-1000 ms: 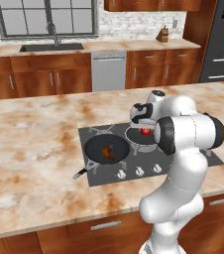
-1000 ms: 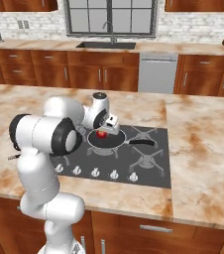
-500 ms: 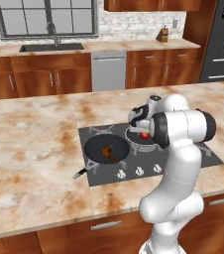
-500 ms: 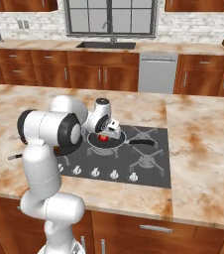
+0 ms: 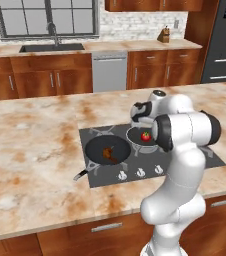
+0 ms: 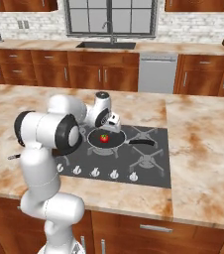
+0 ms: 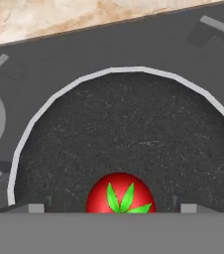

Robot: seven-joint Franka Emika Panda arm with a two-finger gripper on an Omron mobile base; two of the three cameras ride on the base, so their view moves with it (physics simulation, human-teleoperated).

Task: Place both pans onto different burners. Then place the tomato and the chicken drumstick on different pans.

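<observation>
**Operator:** Report the change over the last second.

**Technician:** The tomato [image 6: 104, 138] sat slightly higher, close under the gripper [image 6: 114, 121]. It now lies lower, on the floor of the pan [image 6: 116, 142]. In the hand view the fingers [image 7: 34, 208] are spread wide, one on each side of the tomato [image 7: 121, 193], and I judge they are not clamping it. This reads as a release.

**Operator:** Where are the task items?

**Technician:** The pan [image 5: 134, 134] with the tomato [image 5: 145, 136] stands on the middle burner of the cooktop [image 6: 153, 168]. The other pan [image 5: 97, 148] stands on the front burner beside it and holds the drumstick [image 5: 109, 153].

**Operator:** Task status?

**Technician:** Both pans are on separate burners with one item in each, so placement appears complete. The remaining step is to lift the gripper [image 5: 137, 113] clear without nudging the tomato.
</observation>
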